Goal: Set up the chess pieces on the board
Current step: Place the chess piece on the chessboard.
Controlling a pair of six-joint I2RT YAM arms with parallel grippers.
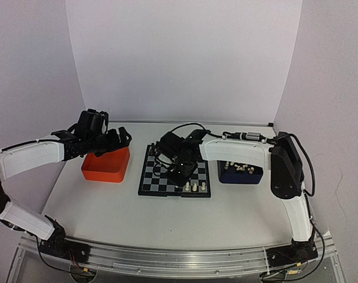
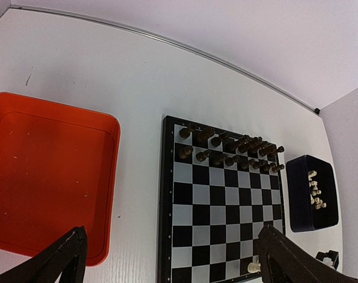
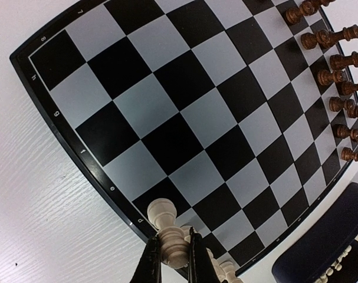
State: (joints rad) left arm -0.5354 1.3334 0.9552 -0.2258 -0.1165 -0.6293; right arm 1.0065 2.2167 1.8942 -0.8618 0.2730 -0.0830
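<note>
An orange tray [image 1: 105, 172] sits by the left edge of the white counter [image 1: 108, 218]. A dark blue tray [image 1: 240, 177] sits toward the right edge. Between them, nearer the back edge, little dark chess figures [image 2: 243, 144] stand in two rows.

White surface [image 1: 108, 206] boxed in by plain white walls [image 1: 184, 59] (back and both sides), evenly lit, metal rail [image 1: 179, 259] along near edge

The left arm [image 1: 31, 158] and right arm [image 1: 237, 150] wore white shells over black joints, a black cable [image 1: 190, 124] looped behind the right gripper [image 3: 174, 250], whose fingers [image 3: 150, 259] were black.
</note>
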